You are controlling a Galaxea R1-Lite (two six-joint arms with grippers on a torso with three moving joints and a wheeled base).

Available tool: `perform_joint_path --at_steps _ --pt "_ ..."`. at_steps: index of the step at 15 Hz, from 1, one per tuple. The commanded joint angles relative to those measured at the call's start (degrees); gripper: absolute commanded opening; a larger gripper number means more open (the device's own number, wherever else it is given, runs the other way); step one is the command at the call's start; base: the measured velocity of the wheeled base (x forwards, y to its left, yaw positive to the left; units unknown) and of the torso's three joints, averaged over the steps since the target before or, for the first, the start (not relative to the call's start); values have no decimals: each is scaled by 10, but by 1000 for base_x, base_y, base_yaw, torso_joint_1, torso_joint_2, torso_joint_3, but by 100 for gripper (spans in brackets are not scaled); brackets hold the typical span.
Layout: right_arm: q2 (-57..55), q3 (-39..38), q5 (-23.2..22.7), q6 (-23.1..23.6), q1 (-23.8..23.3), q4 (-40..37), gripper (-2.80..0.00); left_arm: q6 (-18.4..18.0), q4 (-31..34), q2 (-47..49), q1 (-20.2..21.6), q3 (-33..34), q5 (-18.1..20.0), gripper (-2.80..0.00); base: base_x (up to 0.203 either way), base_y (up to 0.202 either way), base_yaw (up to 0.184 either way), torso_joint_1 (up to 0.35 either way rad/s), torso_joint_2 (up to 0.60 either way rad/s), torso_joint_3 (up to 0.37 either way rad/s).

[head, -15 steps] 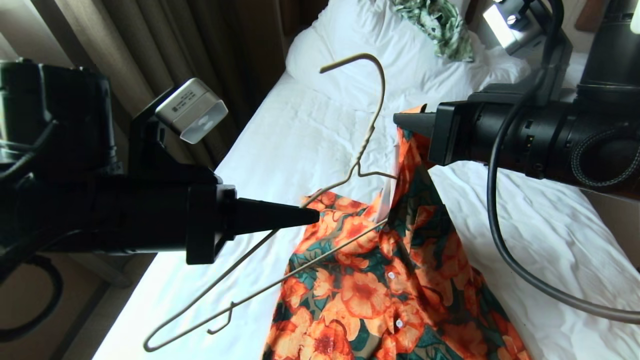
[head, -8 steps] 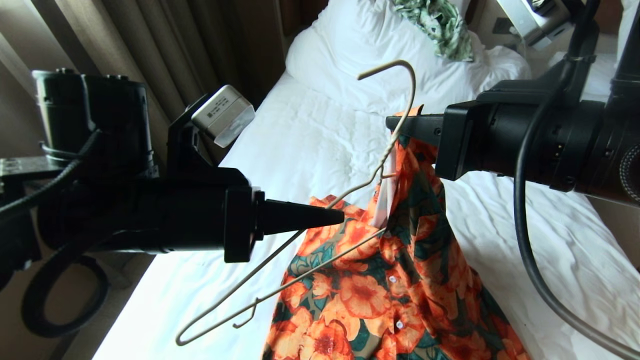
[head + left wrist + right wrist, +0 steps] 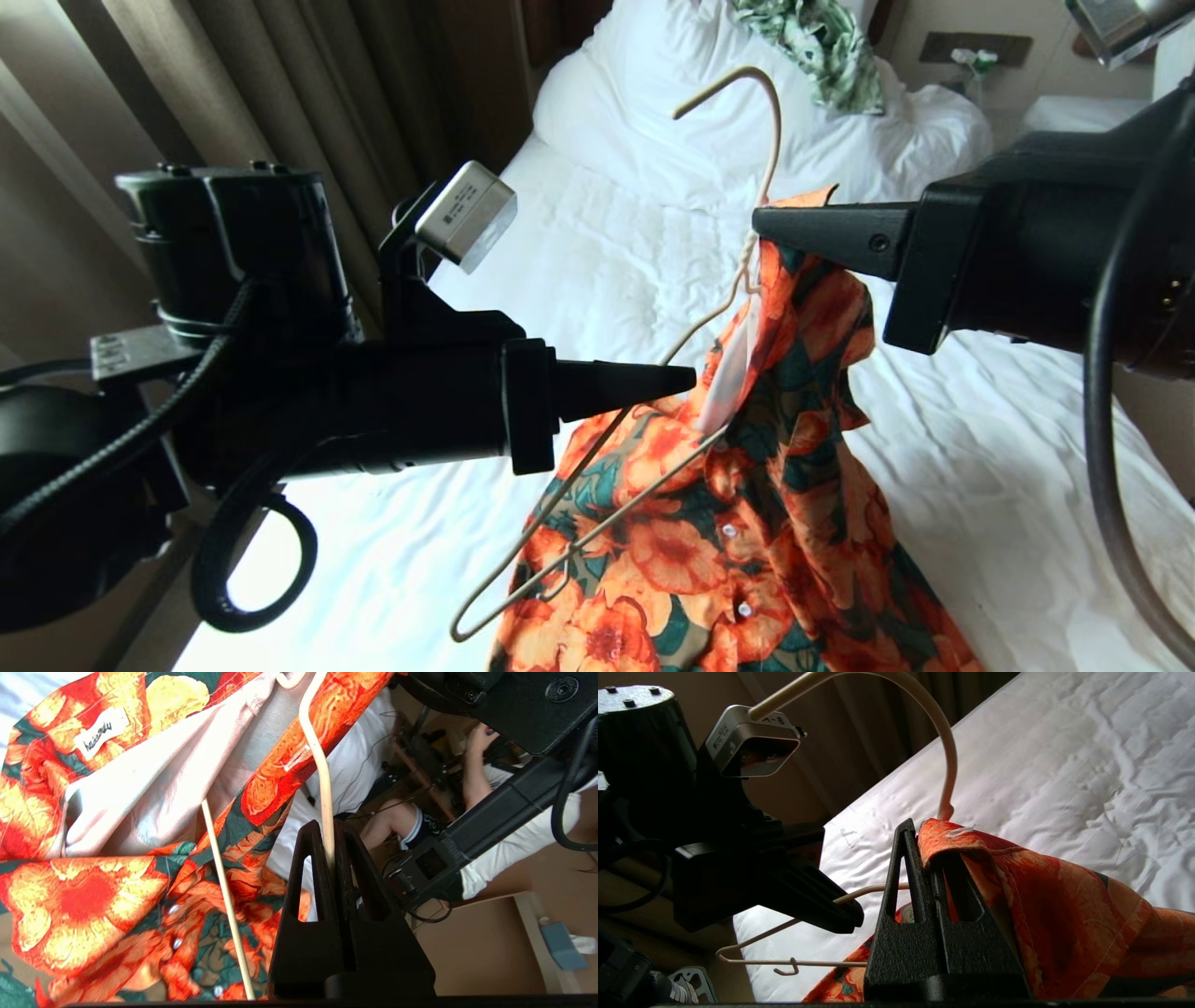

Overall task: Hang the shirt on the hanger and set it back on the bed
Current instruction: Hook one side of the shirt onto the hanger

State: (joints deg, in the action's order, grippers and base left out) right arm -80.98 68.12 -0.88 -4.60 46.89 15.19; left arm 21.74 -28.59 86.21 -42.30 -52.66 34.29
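Observation:
The shirt (image 3: 775,523), orange flowers on dark green, hangs by its collar from my right gripper (image 3: 761,222), and its lower part lies on the bed (image 3: 560,261). In the right wrist view my right gripper (image 3: 917,833) is shut on the shirt (image 3: 1064,905) at the collar edge. My left gripper (image 3: 686,381) is shut on one sloping arm of the cream wire hanger (image 3: 597,532). The wire (image 3: 317,756) runs between the shut jaws of the left gripper (image 3: 330,833). The hanger's hook (image 3: 945,751) rises above the collar. Its other shoulder is hidden in the shirt's neck opening.
A green-and-white leaf-print cloth (image 3: 822,47) lies on the pillow (image 3: 672,93) at the head of the bed. Brown curtains (image 3: 308,93) hang along the bed's left side. A seated person's leg (image 3: 397,821) shows in the left wrist view behind the shirt.
My left gripper has moved right and tilted the hanger more upright, lifting its low end. My right gripper has drawn back to the right, still holding the collar up.

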Motion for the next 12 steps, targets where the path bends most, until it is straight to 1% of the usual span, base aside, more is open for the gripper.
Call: perform_joint_path --at_steps 1,2,3,5,6,9,10,11,12 --pt "25 -6 -1 5 0 0 -280 8 -21 9 -12 7 1 -280 0 0 0 0 0 0" --pt "33 -11 -2 13 0 0 -280 10 -42 13 -18 9 -2 -280 0 0 0 0 0 0" --pt "39 -14 -2 24 1 -1 -280 10 -61 20 -28 10 -15 -280 0 0 0 0 0 0" --pt "59 -18 -1 42 0 -17 -280 10 -106 34 -51 11 -64 -280 0 0 0 0 0 0" --pt "72 -20 0 50 -1 -35 -280 12 -124 35 -56 12 -78 -280 0 0 0 0 0 0" --pt "102 -21 -2 74 -1 -101 -280 17 -132 31 -64 14 -84 -280 0 0 0 0 0 0" --pt "101 -21 -2 80 4 -106 -280 17 -132 31 -72 13 -85 -280 0 0 0 0 0 0" --pt "98 -21 -2 83 15 -107 -280 17 -133 31 -84 13 -95 -280 0 0 0 0 0 0" --pt "95 -23 -2 82 26 -107 -280 15 -133 33 -96 13 -118 -280 0 0 0 0 0 0"
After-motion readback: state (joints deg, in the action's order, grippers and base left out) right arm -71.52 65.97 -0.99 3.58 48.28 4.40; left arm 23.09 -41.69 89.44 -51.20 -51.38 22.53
